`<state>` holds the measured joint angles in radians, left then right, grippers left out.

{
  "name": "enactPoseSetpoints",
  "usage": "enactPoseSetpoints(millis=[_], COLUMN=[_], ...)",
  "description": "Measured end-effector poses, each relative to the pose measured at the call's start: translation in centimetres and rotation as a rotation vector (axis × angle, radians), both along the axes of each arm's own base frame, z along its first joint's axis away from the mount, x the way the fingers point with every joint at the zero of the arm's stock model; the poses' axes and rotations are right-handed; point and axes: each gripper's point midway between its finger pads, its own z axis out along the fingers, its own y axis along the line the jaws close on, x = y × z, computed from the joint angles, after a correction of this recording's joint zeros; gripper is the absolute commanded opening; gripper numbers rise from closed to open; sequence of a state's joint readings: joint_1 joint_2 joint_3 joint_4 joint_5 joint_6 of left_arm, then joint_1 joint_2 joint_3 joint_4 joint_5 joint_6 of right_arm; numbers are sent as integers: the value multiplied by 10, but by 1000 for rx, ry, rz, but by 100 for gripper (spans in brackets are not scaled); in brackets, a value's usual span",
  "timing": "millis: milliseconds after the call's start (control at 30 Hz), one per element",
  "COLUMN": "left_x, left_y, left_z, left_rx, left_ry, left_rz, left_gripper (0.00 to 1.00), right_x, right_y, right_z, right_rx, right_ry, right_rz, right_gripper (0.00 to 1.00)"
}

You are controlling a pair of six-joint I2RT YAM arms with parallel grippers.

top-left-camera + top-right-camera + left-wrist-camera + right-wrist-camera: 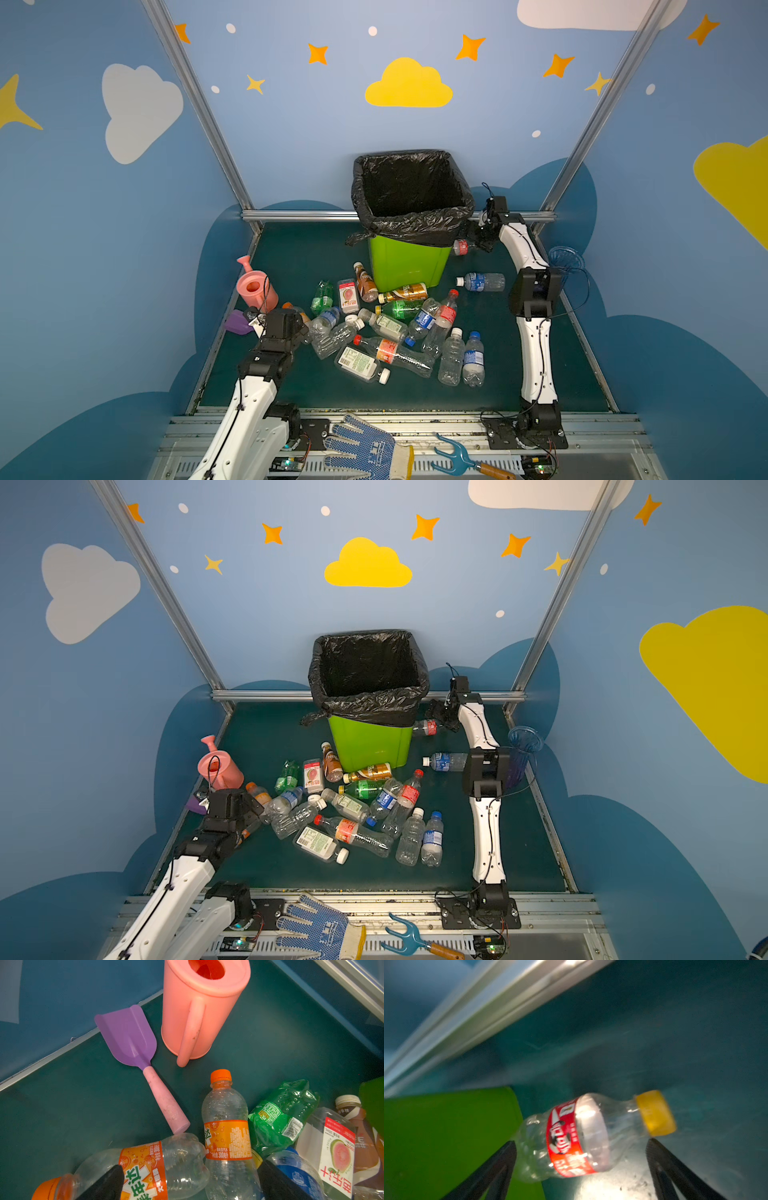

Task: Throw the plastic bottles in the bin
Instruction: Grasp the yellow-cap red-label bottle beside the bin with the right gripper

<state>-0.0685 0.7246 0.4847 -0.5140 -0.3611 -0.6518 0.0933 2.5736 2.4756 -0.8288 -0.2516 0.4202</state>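
Bottles lie heaped at centre frame in both top views, just below the lime-green bin. Right gripper sits at the bin's right side, its fingers spread wide either side of a blurred red-label bottle; whether they touch it I cannot tell. Left gripper, at lower left, is spread over an orange-label bottle near the pink watering can.

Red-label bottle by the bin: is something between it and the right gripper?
Nothing visible does. In the right wrist view the red-label bottle is in the gap between the open fingers of the right gripper, beside the bin's green wall. The view is blurred, so I cannot tell whether they touch it.
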Motion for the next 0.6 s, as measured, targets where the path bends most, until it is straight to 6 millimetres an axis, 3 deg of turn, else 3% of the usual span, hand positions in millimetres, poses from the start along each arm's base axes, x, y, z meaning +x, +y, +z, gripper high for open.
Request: enactPoseSetpoints(millis=[167, 267, 600], left_x=[0, 0, -1], left_y=[0, 0, 0], left_z=[1, 1, 1], left_rx=[-3, -5, -7], left_ry=[-5, -6, -12], left_rz=[2, 4, 7], left_gripper=[100, 100, 100], right_x=[-27, -39, -34], right_y=[15, 15, 7], right_z=[-18, -18, -16], right_rx=[-18, -17, 46], right_ry=[72, 94, 125], right_rz=[46, 45, -86], right_gripper=[95, 95, 96])
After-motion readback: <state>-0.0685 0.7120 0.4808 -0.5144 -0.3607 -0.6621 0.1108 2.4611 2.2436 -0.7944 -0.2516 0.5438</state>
